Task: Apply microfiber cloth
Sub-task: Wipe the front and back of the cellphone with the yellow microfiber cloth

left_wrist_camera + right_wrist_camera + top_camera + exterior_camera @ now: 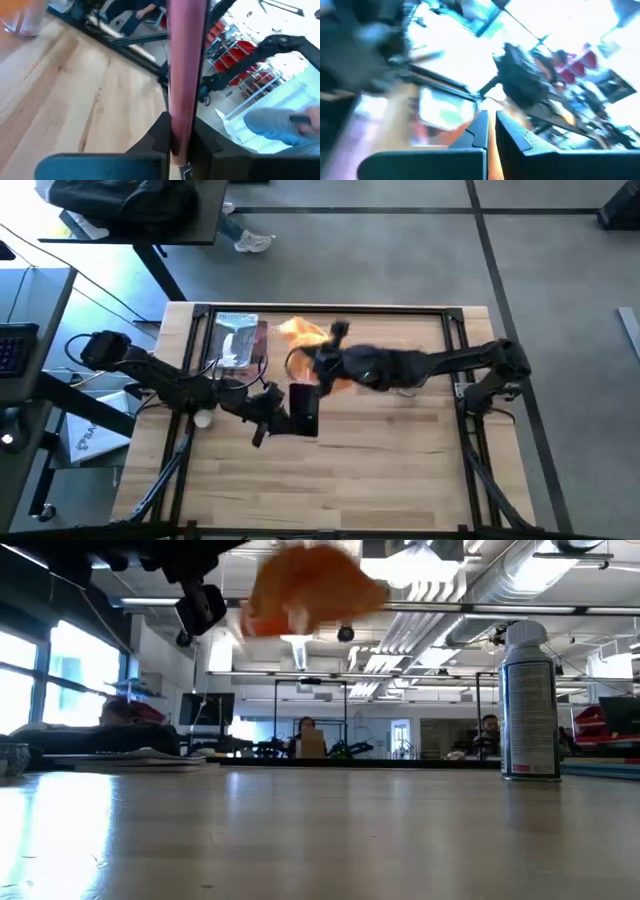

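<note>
Open-plan lab (desks, ceiling ducts [440, 635])

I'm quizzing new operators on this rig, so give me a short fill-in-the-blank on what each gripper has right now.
1. The right gripper is shut on the ____ cloth.
2. The left gripper is shut on the ____.
3. In the low view the cloth hangs ____ the table.
4. A silvery ____ lies beside the cloth.

Missing words: orange; phone; above; packet
</note>
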Action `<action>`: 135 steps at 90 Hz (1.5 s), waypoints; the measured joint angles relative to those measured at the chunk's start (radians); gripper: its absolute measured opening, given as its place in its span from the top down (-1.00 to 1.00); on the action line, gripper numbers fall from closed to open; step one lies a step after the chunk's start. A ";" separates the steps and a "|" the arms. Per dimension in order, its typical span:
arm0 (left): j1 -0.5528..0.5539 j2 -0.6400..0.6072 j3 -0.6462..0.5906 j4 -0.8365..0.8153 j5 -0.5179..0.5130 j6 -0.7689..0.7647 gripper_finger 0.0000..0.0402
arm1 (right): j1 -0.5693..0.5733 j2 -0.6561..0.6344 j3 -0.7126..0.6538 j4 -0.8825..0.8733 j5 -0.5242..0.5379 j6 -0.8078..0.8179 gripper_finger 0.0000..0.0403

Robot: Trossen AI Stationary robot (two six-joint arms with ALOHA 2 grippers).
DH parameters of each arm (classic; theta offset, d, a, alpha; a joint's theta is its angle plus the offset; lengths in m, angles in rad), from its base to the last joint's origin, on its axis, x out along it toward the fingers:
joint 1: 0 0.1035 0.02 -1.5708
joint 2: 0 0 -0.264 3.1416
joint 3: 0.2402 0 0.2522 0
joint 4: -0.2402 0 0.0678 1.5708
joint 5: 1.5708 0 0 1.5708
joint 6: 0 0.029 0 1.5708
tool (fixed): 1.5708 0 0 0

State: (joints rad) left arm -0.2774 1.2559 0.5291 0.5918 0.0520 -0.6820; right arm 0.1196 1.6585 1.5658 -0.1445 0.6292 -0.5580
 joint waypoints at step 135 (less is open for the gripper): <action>0.001 -0.158 -0.160 -0.484 0.098 -0.560 0.94 | -0.111 0.231 -0.456 0.091 -0.555 0.472 0.32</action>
State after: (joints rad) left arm -0.2760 1.0981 0.3687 0.1076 0.1497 -1.2419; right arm 0.0085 1.8898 1.1096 -0.0531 0.0739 -0.0859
